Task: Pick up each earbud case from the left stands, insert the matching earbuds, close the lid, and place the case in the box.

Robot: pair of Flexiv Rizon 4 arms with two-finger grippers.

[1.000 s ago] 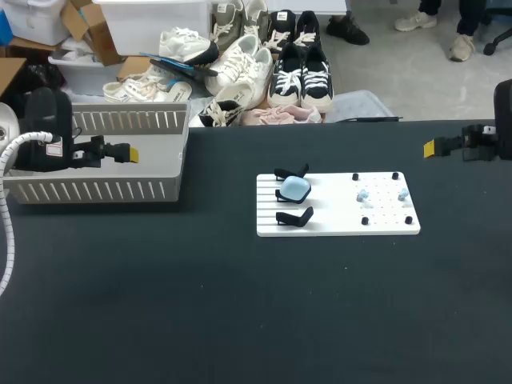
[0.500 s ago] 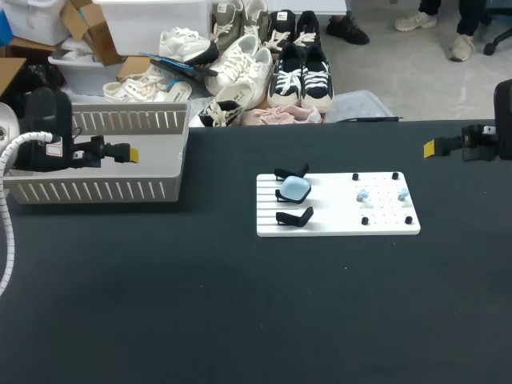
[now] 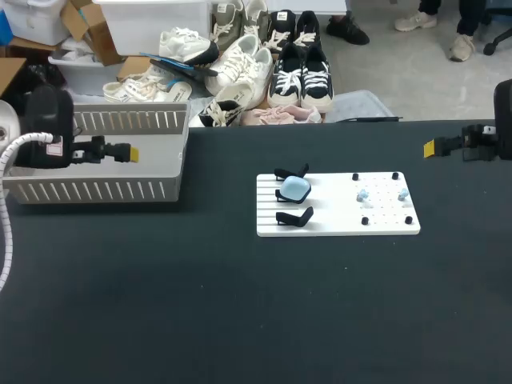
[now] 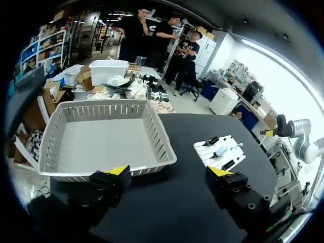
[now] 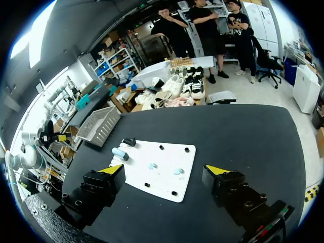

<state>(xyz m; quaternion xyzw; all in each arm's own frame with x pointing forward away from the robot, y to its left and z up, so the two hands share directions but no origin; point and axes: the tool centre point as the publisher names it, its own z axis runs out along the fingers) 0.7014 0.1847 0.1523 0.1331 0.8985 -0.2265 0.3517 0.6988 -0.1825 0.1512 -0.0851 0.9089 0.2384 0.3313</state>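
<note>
A light-blue earbud case (image 3: pixel 294 189) rests on the black stands (image 3: pixel 294 216) at the left end of a white board (image 3: pixel 336 224). Two pale earbuds (image 3: pixel 362 194) (image 3: pixel 402 194) lie among black pegs on the board's right half. My left gripper (image 3: pixel 128 151) hangs open over the grey basket (image 3: pixel 104 190), far left of the board. My right gripper (image 3: pixel 430 147) is open at the far right, above the table. In the left wrist view the open gripper (image 4: pixel 168 172) faces the basket (image 4: pixel 106 136) and the board (image 4: pixel 229 143). The right wrist view has its open gripper (image 5: pixel 164 169) facing the board (image 5: pixel 162 177), case (image 5: pixel 120 153) and earbuds (image 5: pixel 152 166).
The basket stands empty at the table's far left edge. The black tabletop (image 3: pixel 240 312) runs bare in front of the board and between board and basket.
The left arm's wrist has shifted very slightly over the basket. Nothing else has moved, and both grippers stay open.
</note>
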